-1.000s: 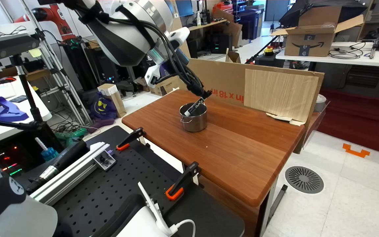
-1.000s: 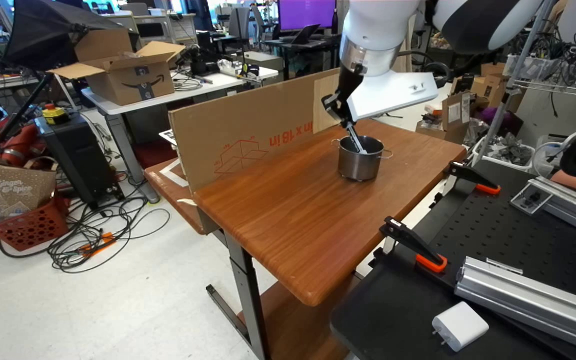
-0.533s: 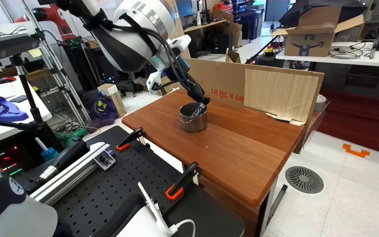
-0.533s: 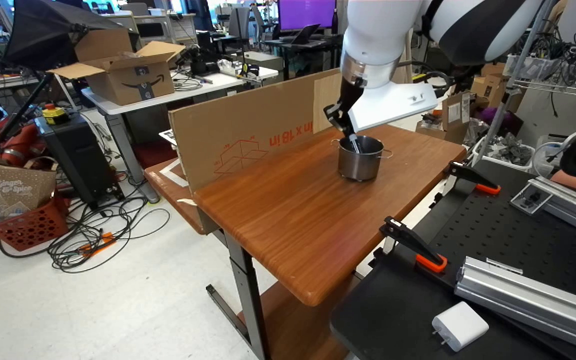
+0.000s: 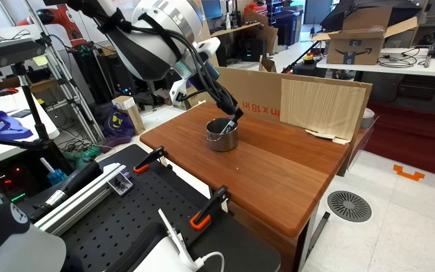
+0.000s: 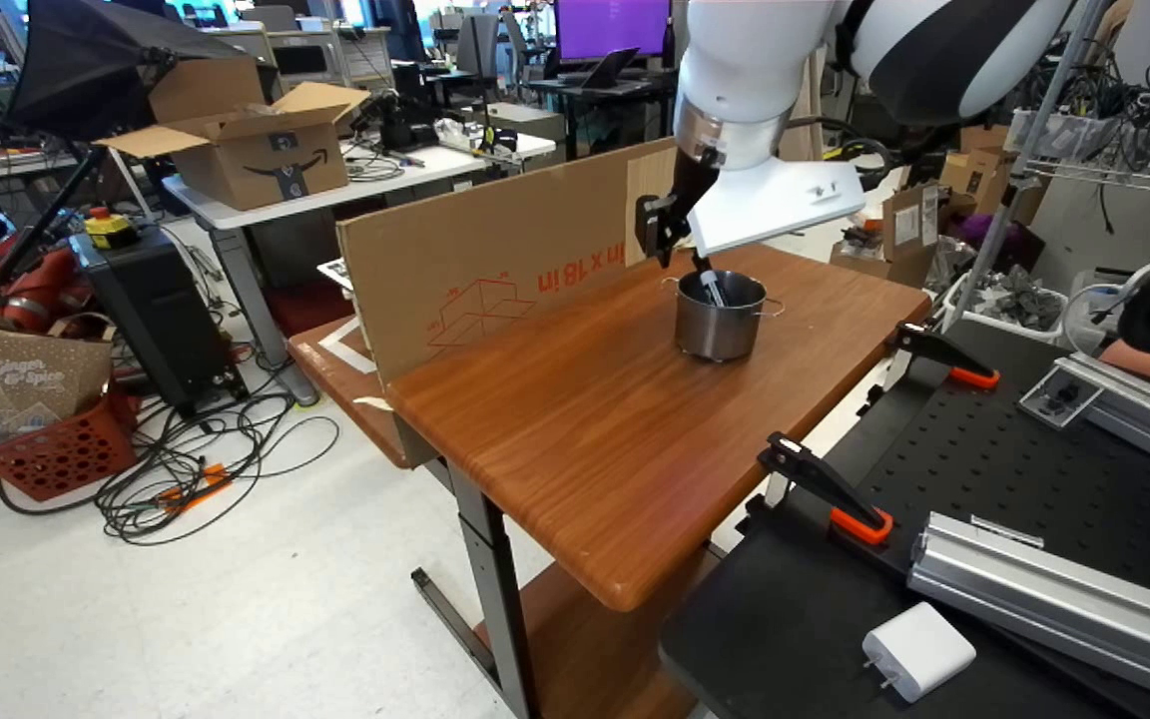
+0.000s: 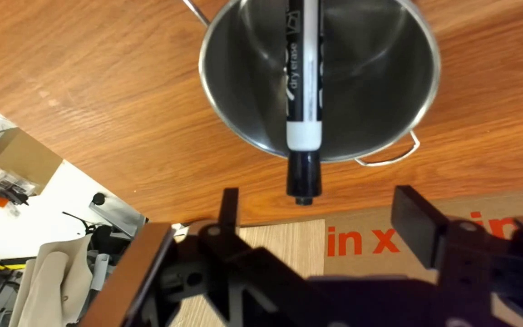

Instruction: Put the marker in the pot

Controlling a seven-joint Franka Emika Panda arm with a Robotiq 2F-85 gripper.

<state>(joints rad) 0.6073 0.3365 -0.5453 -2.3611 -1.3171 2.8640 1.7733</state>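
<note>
The silver-grey pot (image 5: pixel 222 143) stands upright on the wooden table, a wire handle on its side; its wall (image 6: pixel 718 332) shows again in an exterior view. Leaning in it is the black-and-white marker (image 7: pixel 304 81), tilted, with the black cap end poking out over the rim. In both exterior views the marker (image 5: pixel 228 127) has its lower part inside the pot. My gripper (image 7: pixel 319 206) is open, its fingers (image 7: pixel 413 222) spread wide on either side of the cap and touching neither side of it. From outside, the gripper (image 6: pixel 670 240) hangs just above the pot's far rim.
A cardboard panel (image 6: pixel 495 260) stands along the table's back edge, close behind the gripper. Two black-and-orange clamps (image 5: pixel 210 207) sit at the table's near edge by the black perforated board (image 5: pixel 127 215). The wooden tabletop (image 6: pixel 575 429) stretches in front of the pot.
The marker went lower into the pot along with the gripper. Then the jaws opened and let it go, leaving the marker leaning there.
</note>
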